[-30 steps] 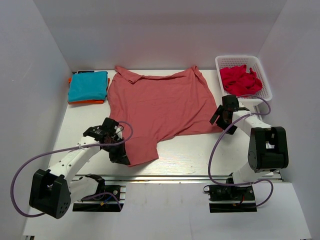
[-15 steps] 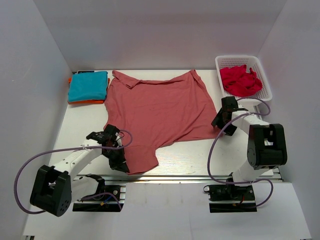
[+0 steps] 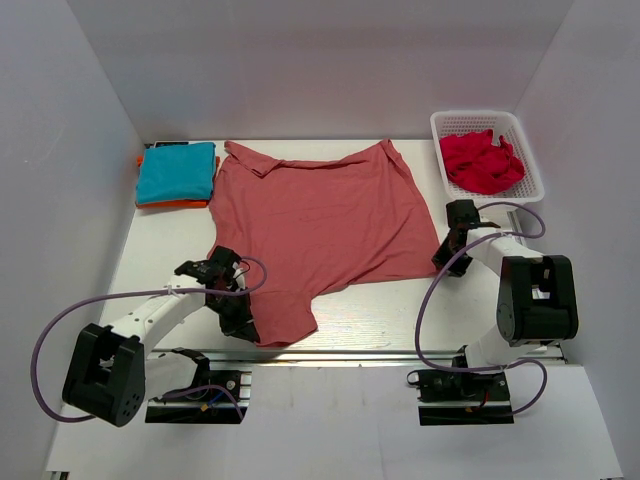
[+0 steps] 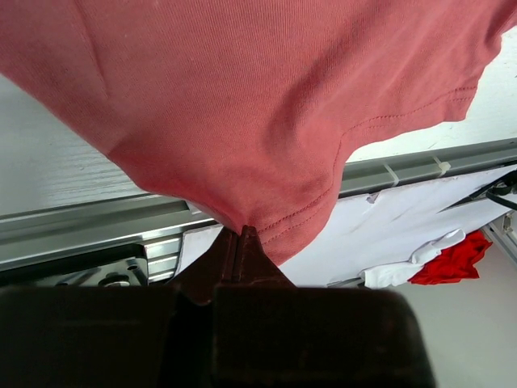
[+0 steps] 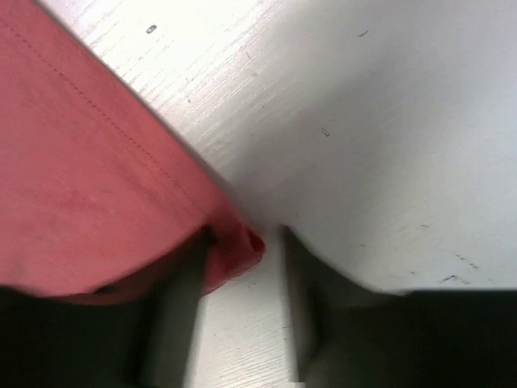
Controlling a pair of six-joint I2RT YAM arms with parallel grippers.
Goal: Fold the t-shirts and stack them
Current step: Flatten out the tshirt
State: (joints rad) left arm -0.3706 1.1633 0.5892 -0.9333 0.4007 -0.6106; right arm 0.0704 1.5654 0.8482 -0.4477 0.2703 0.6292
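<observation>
Nearby — basket [image 3: 478,122] holds crimson tee [image 3: 482,162].

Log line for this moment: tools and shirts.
left tool: shut on salmon t-shirt edge | right tool: open, astride its corner | teal t-shirt: folded, far left

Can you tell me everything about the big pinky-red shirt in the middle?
The shirt is a dusty salmon-red tee of soft, thin-looking cloth with stitched hems. It lies spread nearly flat on the white table, a little wrinkled, and its near edge is uneven. The left gripper is shut on its near left hem, bunching the cloth there. Its near right corner sits between the open fingers of the right gripper, against one of them.
</observation>
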